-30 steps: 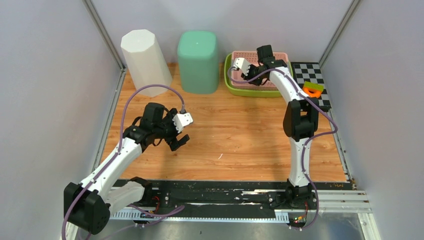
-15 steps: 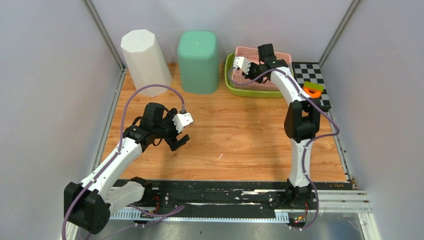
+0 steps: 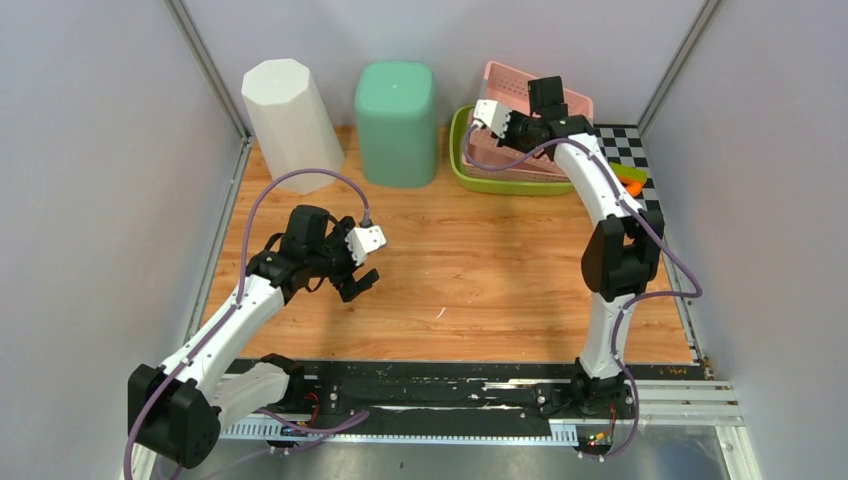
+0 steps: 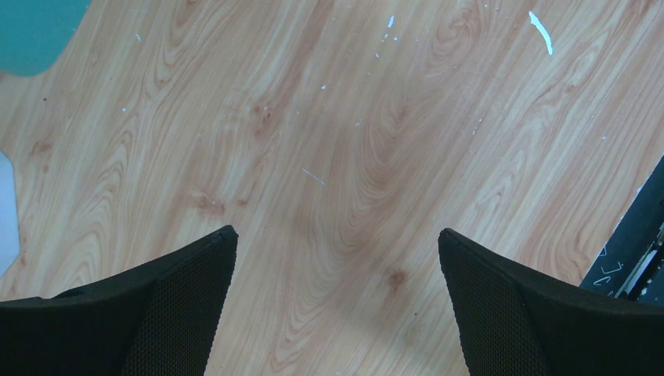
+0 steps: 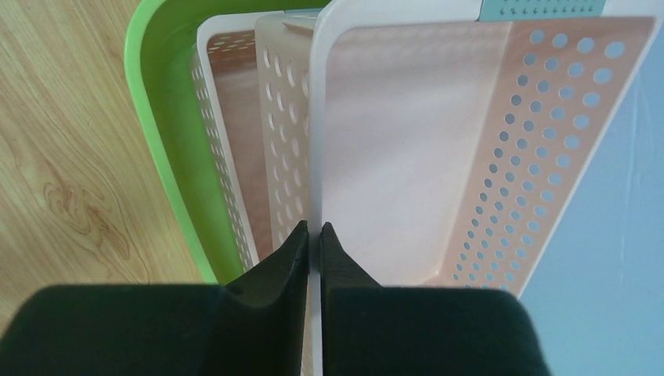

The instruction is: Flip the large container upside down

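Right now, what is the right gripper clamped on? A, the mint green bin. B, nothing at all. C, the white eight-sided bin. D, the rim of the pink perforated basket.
D: in the right wrist view the right gripper is pinched shut on the pale rim of the pink basket, which stands tilted over the green tray.

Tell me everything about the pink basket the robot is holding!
The pink basket looks like thin plastic. It is rectangular, with a smooth floor, rows of round holes in its walls and a white rim. It stands steeply tilted at the back right of the table, with its open side towards the wrist camera. The right claw is shut on its rim. Its lower part seems to rest in the green tray, against other baskets like it.
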Action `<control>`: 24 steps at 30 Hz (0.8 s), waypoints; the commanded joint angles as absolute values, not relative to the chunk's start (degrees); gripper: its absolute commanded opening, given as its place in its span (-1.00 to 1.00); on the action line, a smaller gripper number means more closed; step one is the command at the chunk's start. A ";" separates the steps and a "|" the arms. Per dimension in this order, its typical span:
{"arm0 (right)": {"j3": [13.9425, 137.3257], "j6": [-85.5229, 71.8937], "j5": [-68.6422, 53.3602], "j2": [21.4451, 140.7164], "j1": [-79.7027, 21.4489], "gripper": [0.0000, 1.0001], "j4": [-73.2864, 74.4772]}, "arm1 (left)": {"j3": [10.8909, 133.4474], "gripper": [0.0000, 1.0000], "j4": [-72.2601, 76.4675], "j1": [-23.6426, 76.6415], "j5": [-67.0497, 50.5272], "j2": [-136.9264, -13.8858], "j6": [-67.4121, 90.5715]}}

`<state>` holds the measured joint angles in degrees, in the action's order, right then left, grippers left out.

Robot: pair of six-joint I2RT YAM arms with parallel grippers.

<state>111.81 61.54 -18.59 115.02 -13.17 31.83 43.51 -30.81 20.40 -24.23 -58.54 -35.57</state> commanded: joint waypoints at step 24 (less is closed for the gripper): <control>83.19 64.75 -22.28 81.74 -24.77 -0.95 35.01 | 43.68 1.00 -30.73 19.69 -25.31 -56.39 -35.84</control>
<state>86.74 64.27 -20.47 86.41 -21.89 32.56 43.51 -30.85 20.32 -24.36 -57.65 -35.59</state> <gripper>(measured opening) 0.068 0.997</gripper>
